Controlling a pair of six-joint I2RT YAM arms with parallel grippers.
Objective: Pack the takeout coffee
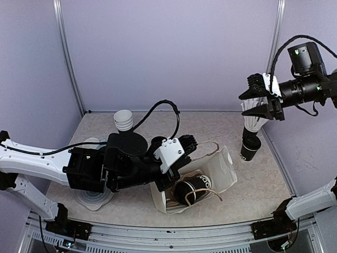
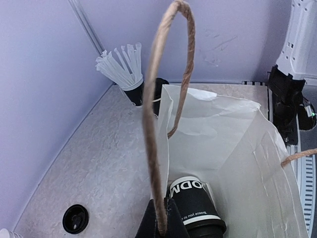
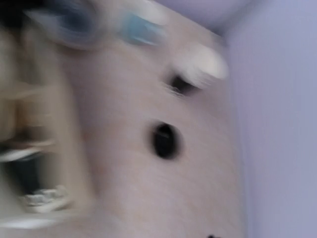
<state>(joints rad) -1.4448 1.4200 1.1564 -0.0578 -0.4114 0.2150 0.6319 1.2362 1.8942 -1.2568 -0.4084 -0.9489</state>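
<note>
At the far left of the tabletop (image 1: 253,203), a nested stack of lidless cups (image 1: 124,120) is standing near the back wall, out of the way. The left gripper (image 2: 161,225) is reaching in from that side, its jaws pinching shut on the twine handle (image 2: 151,124) of the white paper bag (image 2: 218,129) and lifting that side of the mouth open. The coffee cup (image 2: 194,201), lid on, is lying on its side inside the bag, its long axis running roughly along the bag's length, just below and beyond the left jaws. A loose black lid (image 2: 75,218) is sitting on the tabletop just beside the bag.

Further right, a black cup of white straws (image 1: 250,142) is standing close behind the bag's far end. The right gripper (image 1: 246,105) is hanging high above it. Its fingers are showing as two separate wedges, but I cannot tell whether they are closing on anything, and its own camera is blurring badly.

The left arm is far nearer the cup, yet it is occupied with the handle. Any reach by the right arm would probably be going down and leftward, with the straws directly underneath as the obstacle.
</note>
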